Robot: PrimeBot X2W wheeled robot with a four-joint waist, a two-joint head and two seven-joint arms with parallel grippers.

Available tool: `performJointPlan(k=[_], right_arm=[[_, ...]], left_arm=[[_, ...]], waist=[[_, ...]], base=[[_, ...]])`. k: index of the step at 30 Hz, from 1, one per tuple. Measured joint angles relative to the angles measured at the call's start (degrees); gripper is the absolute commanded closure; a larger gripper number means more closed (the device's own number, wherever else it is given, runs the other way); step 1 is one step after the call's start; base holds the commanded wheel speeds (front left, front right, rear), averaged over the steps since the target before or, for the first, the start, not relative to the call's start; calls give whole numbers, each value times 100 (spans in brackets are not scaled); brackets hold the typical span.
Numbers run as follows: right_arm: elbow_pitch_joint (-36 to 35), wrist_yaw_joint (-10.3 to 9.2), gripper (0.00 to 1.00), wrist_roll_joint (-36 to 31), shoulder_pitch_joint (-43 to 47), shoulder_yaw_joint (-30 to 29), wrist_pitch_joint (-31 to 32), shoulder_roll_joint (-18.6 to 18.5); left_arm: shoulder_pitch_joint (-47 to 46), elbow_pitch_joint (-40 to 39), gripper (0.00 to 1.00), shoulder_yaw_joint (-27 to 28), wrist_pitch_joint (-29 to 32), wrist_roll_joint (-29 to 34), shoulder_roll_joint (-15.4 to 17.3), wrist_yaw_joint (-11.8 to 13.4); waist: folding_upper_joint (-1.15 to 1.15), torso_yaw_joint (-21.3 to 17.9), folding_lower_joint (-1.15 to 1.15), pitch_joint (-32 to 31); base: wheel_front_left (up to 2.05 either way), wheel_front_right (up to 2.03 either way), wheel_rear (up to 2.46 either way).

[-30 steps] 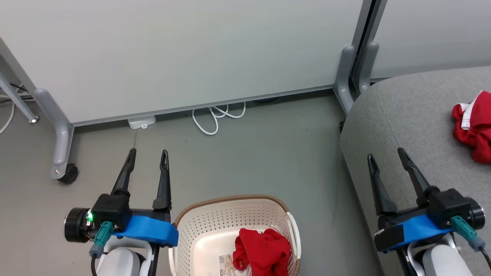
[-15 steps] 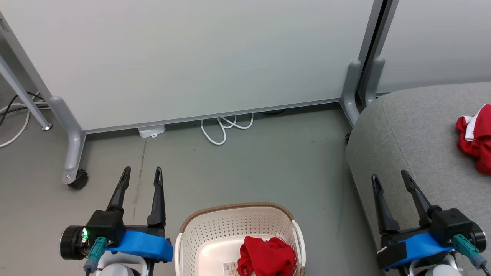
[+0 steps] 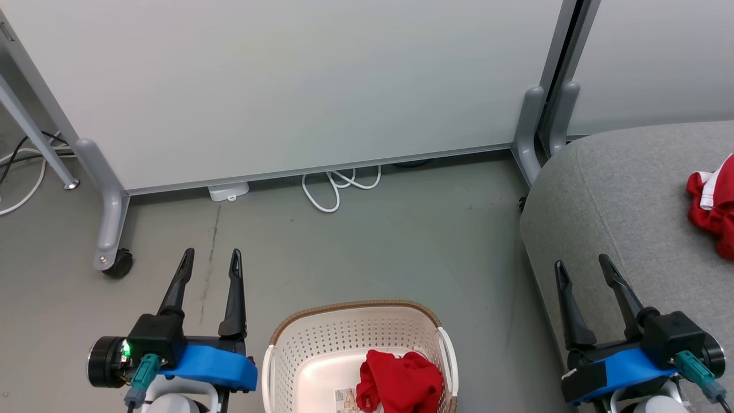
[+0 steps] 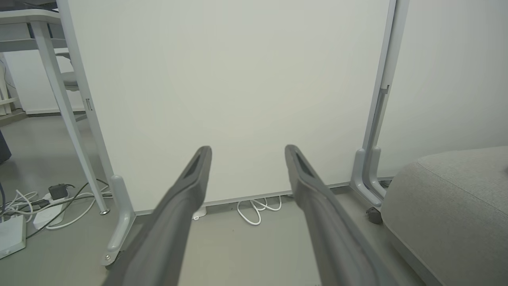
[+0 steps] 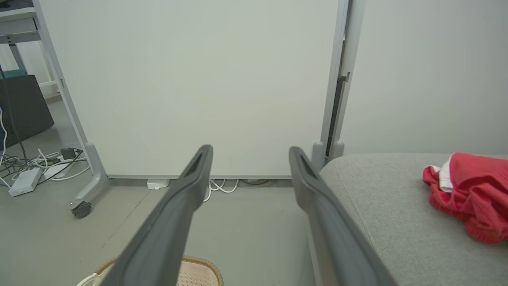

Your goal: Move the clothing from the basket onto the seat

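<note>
Left gripper (image 3: 211,253): fingers apart, nothing btwn them, over bare floor (image 3: 413,241) just left of the basket (image 3: 350,305). Right gripper (image 3: 581,263): also spread & empty, tips over the left edge of the grey seat (image 3: 619,195). Both point up the head view, twd the white partition panel (image 3: 321,86).

In the head view we see the basket on the floor btwn the two arms, cut off by the bottom edge, so we can't judge its long axis. Inside, toward its right wall, lies a crumpled red garment (image 3: 401,381), a heap w/ no clear direction, beside a barcode label (image 3: 346,398).

The left wrist view gives us the panel, a white cable loop (image 4: 258,206) at its foot & the seat's rounded corner.

The right wrist view adds what the head view crops: a red-and-white garment (image 5: 472,190) resting on the seat top, well apart from the gripper, stretched roughly left-right across that view, white trim at its left end. A bit of the basket's brown rim sits at the bottom edge there.
</note>
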Motion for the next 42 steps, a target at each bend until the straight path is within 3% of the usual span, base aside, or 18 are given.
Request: performJointPlan(k=[7,16,29,42], right_arm=[[9,0,0,11,-29,25,0,12],[-56,0,0,18,-341,44,0,19],[-210,0,0,112,-1189,233,0,43],[-361,0,0,201,-1841,394,0,67]], left_arm=[[-161,188,0,-178,0,56,-3,-66],[-901,849,0,-968,0,91,-11,-127],[-2425,2884,0,-2420,-7,-426,253,-149],[-3622,4675,0,-3486,44,-1221,360,-151]], waist=[[0,-54,0,78],[0,-284,0,524],[0,-875,1,1771],[0,-1345,2,3063]], base=[[0,0,0],[0,0,0],[0,0,0],[0,0,0]])
